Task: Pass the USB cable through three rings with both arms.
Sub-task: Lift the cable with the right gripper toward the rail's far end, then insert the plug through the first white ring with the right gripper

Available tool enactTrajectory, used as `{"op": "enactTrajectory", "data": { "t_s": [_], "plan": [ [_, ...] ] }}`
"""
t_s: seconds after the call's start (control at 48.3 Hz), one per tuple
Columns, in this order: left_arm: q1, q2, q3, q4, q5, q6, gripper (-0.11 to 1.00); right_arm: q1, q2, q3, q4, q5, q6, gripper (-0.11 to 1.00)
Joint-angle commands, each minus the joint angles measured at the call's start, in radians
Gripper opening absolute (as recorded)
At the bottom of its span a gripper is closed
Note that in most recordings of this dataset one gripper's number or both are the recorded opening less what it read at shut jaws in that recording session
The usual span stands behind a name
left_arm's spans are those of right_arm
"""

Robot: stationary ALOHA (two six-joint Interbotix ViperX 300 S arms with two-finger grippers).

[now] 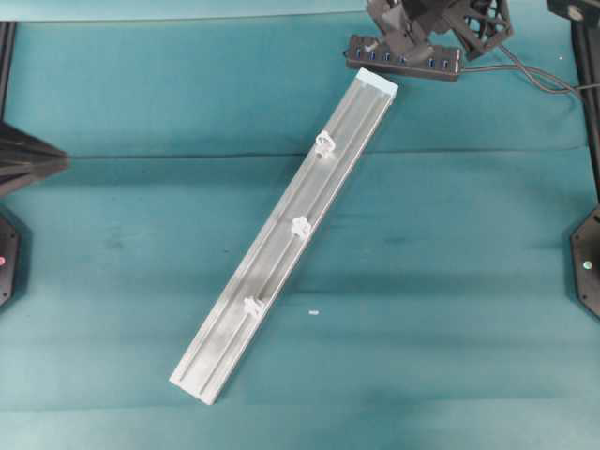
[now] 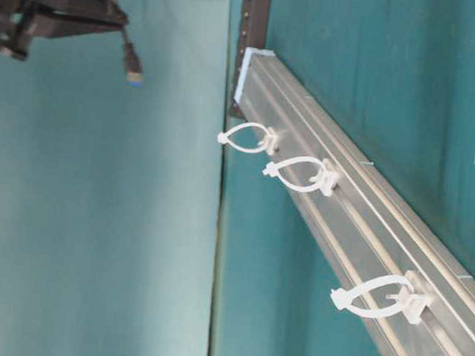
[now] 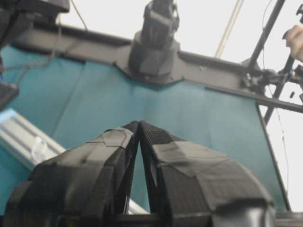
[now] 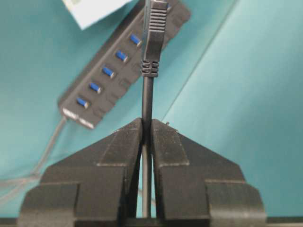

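Three whitish translucent plastic rings (image 1: 301, 226) on your long silver aluminium rail (image 1: 234, 333) are unthreaded. Your right claw (image 4: 147, 126) is clenched on the thin black USB cable (image 4: 147, 99), plug forward, above the black hub (image 1: 403, 56); next, aim it at the nearest ring. Your left claw (image 3: 138, 126) looks nearly closed, empty.

My left gripper (image 3: 138, 130) has black pointed fingers patched with dark tape; my right gripper (image 4: 146, 126) is matte black and wedge-shaped.

I see the black USB cable (image 4: 147, 94) pinched in my right claw (image 4: 147, 125), plug jutting beyond its tips.
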State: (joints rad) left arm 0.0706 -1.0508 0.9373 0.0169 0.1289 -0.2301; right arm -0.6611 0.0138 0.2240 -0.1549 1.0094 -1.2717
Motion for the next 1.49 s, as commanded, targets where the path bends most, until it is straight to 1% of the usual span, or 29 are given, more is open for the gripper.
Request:
{"op": "enactTrajectory", "data": {
  "t_s": [0.0,0.041,0.145,0.228,0.311,0.393,0.518,0.559,0.642,0.849,0.911,1.056,1.159,1.304,1.47],
  "plan": [
    [0.003,0.020,-0.037,0.005,0.000,-0.026,0.23,0.002,0.006,-0.005,0.012,-0.006,-0.028,0.08],
    [0.005,0.020,-0.037,0.005,0.002,-0.035,0.24,0.000,0.011,-0.002,0.015,-0.008,-0.038,0.08],
    [0.005,0.020,-0.037,0.005,0.002,-0.032,0.30,0.000,0.018,0.009,0.020,-0.018,-0.075,0.08],
    [0.009,0.020,-0.037,0.012,0.002,-0.026,0.36,0.008,0.026,0.017,0.025,-0.034,-0.095,0.08],
    [0.014,0.023,-0.035,0.012,0.011,-0.014,0.47,0.015,0.040,0.028,0.025,-0.054,-0.120,0.08],
    [0.014,0.035,-0.032,0.012,0.035,-0.003,0.60,0.021,0.055,0.044,0.031,-0.084,-0.143,0.08],
    [0.014,0.071,-0.028,0.011,0.074,0.003,0.77,0.025,0.075,0.063,0.061,-0.124,-0.156,0.08],
    [0.014,0.083,-0.026,0.012,0.078,0.006,0.81,0.026,0.078,0.066,0.063,-0.129,-0.161,0.08],
    [0.014,0.109,-0.028,0.014,0.078,0.020,0.80,0.028,0.084,0.067,0.063,-0.135,-0.167,0.08],
    [0.015,0.195,-0.032,0.014,0.071,0.124,0.80,0.029,0.103,0.069,0.063,-0.138,-0.170,0.08],
    [0.018,0.227,-0.032,0.015,0.066,0.135,0.80,0.031,0.112,0.069,0.063,-0.147,-0.172,0.08],
    [0.032,0.295,-0.041,0.015,0.063,0.140,0.80,0.043,0.129,0.067,0.063,-0.178,-0.179,0.08],
    [0.043,0.328,-0.049,0.015,0.040,0.140,0.80,0.051,0.138,0.064,0.063,-0.184,-0.187,0.08],
    [0.051,0.337,-0.044,0.015,-0.008,0.140,0.80,0.066,0.146,0.071,0.066,-0.186,-0.187,0.08],
    [0.051,0.344,-0.040,0.015,-0.017,0.135,0.80,0.083,0.146,0.083,0.066,-0.212,-0.187,0.08]
  ]
}}
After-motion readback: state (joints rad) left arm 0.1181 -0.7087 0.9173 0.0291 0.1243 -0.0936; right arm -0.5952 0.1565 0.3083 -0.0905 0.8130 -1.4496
